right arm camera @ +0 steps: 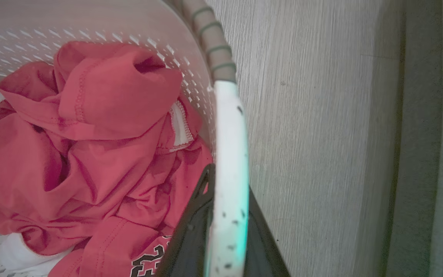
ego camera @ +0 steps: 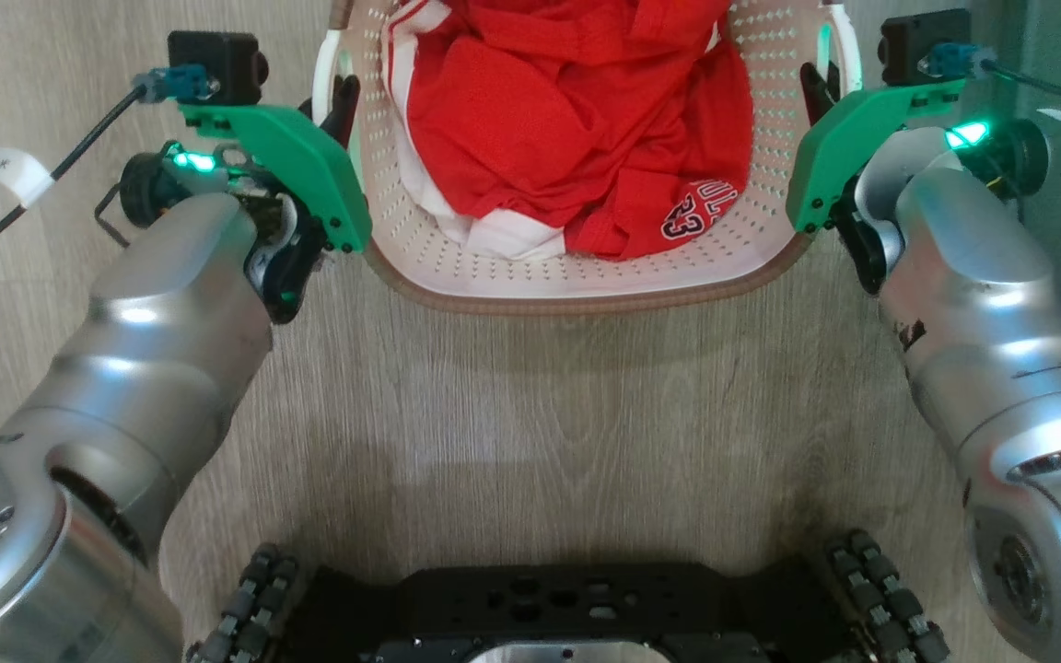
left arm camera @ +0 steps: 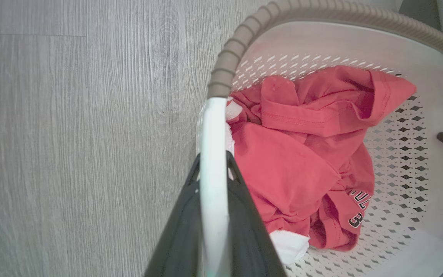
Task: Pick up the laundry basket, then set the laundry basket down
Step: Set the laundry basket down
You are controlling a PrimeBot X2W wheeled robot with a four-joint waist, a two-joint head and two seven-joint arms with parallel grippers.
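Laundry basket [ego camera: 586, 276] dead ahead of the robot, squarely between the two arms, with a heap of red clothing [ego camera: 577, 120] piled inside and its far end cut off by the top of the head view. Left gripper [ego camera: 342, 101] is in at the left handle [ego camera: 328, 60], right gripper [ego camera: 821, 87] at the right handle [ego camera: 848, 46], so neither arm is nearer; it's an even two-sided hold. Down the left wrist view, the dark fingers [left arm camera: 244, 215] straddle the white bar, one on each side, closed in against it. The right wrist view shows the same story: fingers [right arm camera: 190, 231] pinched on that handle from both sides. Both handles run along the fingers, away from the robot, so the basket hangs across the line between the grippers. A soft shadow lies on the wooden floor [ego camera: 530, 414] under the near rim, but whether the basket is off the ground I can't tell. Whichever way it goes, I'd say the two wrists must travel together and level, or the load tips toward the lower side.
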